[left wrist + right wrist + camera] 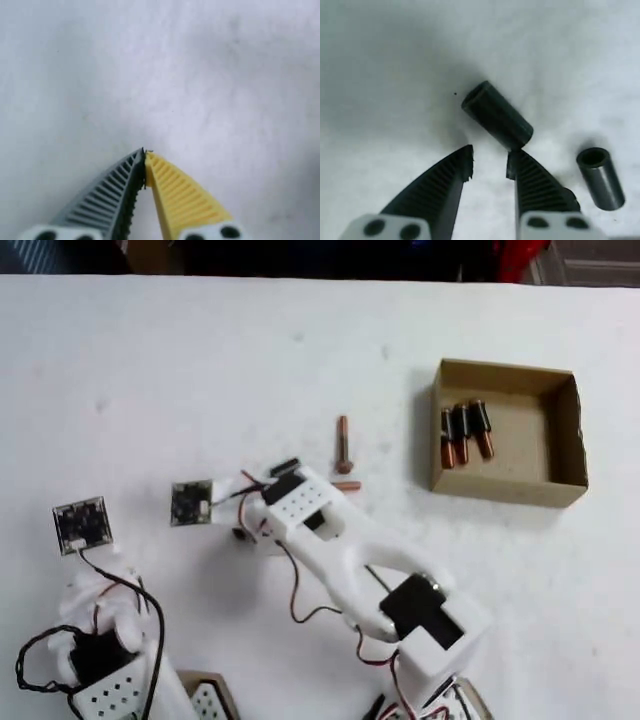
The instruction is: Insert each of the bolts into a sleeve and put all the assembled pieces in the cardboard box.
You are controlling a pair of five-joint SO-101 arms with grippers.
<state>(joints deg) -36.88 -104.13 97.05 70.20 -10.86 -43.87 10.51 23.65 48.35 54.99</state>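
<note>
white table (150, 360) carries cardboard box (500, 483), two loose bolts (343, 443), two sleeves (497, 116).

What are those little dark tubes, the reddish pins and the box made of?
The tubes: smooth black, probably metal, with a glint. The pins: seemingly copper-coloured metal, slight sheen. The box: plain brown cardboard, dull, thin walls.

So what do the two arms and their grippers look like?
The left arm and right arm are white plastic with black servos, perforated plates and red and black cables. The left gripper has one grey and one yellow ribbed finger; the right gripper has two black ribbed fingers.
</note>
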